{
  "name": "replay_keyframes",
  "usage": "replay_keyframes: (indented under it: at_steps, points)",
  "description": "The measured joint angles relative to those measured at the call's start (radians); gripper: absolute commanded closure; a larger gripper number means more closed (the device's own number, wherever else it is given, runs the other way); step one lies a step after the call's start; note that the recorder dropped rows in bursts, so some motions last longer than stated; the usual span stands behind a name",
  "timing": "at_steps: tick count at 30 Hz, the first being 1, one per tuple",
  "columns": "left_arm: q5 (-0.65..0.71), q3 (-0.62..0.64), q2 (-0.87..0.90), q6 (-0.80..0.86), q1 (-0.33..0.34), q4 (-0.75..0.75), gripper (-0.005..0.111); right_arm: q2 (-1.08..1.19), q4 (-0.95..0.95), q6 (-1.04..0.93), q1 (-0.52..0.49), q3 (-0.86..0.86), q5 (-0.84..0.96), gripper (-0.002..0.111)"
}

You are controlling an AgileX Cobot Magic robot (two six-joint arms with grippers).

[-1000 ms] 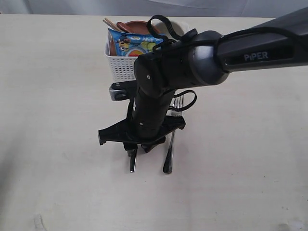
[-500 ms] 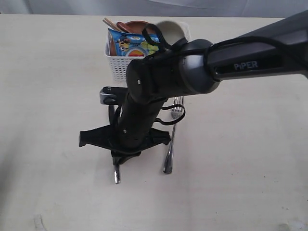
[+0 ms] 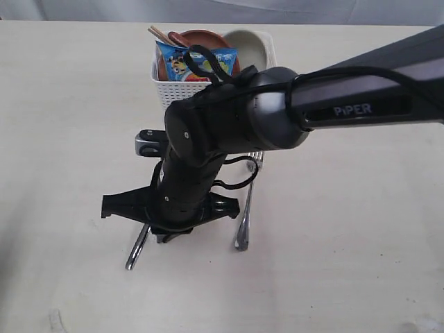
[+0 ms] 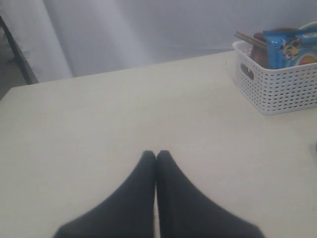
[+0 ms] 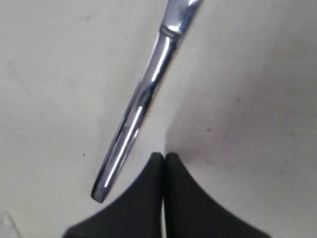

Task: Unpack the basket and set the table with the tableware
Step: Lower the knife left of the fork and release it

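Note:
My right gripper (image 3: 165,236) is shut and points down at the table (image 3: 347,263), having reached across to the left of the middle. The steel knife (image 3: 137,248) lies slanted beside its fingertips, not between them. In the right wrist view the knife (image 5: 136,116) runs alongside the shut right gripper (image 5: 164,156). The fork (image 3: 244,222) lies just to the right. The white basket (image 3: 177,96) stands behind, holding the cream bowl (image 3: 248,43), the reddish-brown plate (image 3: 201,36) and the chopsticks (image 3: 158,32). My left gripper (image 4: 156,154) is shut, empty, high over the table, far from the basket (image 4: 282,89).
A blue chip bag (image 3: 194,64) stands in the front of the basket, also seen as the chip bag (image 4: 292,47) in the left wrist view. The right arm's dark body (image 3: 229,125) hides the table between basket and cutlery. A grey curtain (image 4: 148,29) hangs behind the table.
The right gripper has swept leftward across the table. The knife went with it, sliding left and swinging so its handle now points down-left. The fork has stayed put.

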Motion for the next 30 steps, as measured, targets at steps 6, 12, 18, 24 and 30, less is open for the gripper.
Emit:
replay_keyframes:
  at_steps: [6,12,18,24,30]
  points:
    - [0.000,0.000,0.000,0.000,0.000,0.000,0.107,-0.070,-0.007,0.002,-0.021,0.000,-0.035,0.057]
    - [0.000,0.000,0.000,0.000,0.000,0.000,0.107,-0.060,-0.002,0.002,-0.037,0.000,-0.037,0.068]
    - [0.000,0.000,0.000,0.000,0.000,0.000,0.107,0.027,0.023,-0.037,-0.037,-0.050,-0.012,0.068]
    - [0.000,0.000,0.000,0.000,0.000,0.000,0.107,0.088,0.027,-0.052,-0.037,-0.129,0.055,0.069]
    - [0.000,0.000,0.000,0.000,0.000,0.000,0.107,0.102,0.029,-0.056,-0.031,-0.147,0.063,0.070]
